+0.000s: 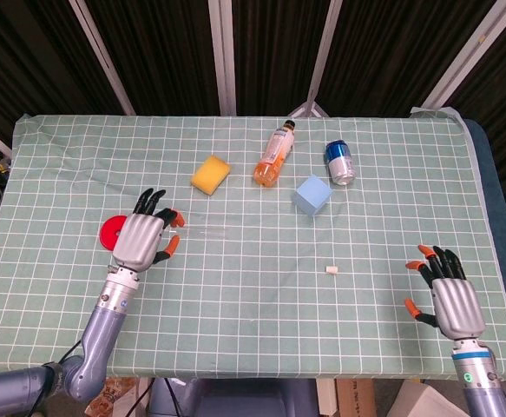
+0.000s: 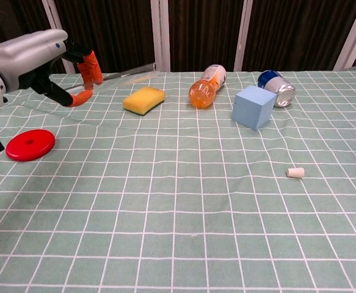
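The left robot hand (image 1: pixel 142 238) is raised above the desk (image 1: pixel 261 339) with its fingers nearly closed and a thin, clear plastic object held between them. Just beside it, partly under its outer edge in the head view, lies the flat red plastic disc (image 2: pixel 30 144), the nearest other thing to it. Further ahead of this robot hand rests the yellow foam sponge (image 1: pixel 210 174), and beyond that, toward the middle, the orange drink bottle (image 1: pixel 273 155) on its side.

If the disc is to be taken, the robot hand would best be emptied first, then lowered squarely over it so that the low rim can be pinched from two sides; a slanted approach may only push it along the green checked cloth (image 1: pixel 253 261).

The right robot hand (image 1: pixel 448 298) is held apart and empty near the desk's near right corner, well clear of the small white cylinder (image 1: pixel 330 271). Open room is left between both robot hands; the near edge lies close behind them.
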Tool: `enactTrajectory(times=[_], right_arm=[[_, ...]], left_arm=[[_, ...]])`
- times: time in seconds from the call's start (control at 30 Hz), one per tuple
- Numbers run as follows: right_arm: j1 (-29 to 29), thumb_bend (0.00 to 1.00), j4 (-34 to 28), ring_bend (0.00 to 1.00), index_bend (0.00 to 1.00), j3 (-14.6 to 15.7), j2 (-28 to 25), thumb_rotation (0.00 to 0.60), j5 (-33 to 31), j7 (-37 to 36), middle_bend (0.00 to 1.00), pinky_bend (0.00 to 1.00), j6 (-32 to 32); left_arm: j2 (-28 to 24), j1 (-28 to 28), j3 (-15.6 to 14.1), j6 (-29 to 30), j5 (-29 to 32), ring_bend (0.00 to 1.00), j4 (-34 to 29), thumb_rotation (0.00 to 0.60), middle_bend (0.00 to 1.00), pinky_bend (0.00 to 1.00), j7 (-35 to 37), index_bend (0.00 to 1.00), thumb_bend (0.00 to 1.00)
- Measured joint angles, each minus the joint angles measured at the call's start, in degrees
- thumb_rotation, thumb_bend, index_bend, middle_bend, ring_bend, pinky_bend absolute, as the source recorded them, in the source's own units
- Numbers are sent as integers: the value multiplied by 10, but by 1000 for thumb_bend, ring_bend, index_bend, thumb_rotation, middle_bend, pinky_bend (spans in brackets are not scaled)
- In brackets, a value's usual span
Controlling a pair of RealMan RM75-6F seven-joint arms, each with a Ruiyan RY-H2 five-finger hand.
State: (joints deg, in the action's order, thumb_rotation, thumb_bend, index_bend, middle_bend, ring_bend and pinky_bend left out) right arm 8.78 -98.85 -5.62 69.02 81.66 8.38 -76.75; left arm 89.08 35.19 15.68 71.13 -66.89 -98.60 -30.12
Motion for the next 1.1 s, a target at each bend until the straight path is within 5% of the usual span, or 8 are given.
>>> enactTrajectory(times=[0.57,1.1], right_arm=[[101,312,5,0,414,-57,162,600,-168,181,144,0,75],[158,329,86,0,468,-79,239,600,-250,232,163,0,95]], left_arm=[[-54,30,28,-36,-6,94,-15,600,498,0,53,498,669],[-67,37,17,-45,-6,94,3,600,498,0,89,498,669]])
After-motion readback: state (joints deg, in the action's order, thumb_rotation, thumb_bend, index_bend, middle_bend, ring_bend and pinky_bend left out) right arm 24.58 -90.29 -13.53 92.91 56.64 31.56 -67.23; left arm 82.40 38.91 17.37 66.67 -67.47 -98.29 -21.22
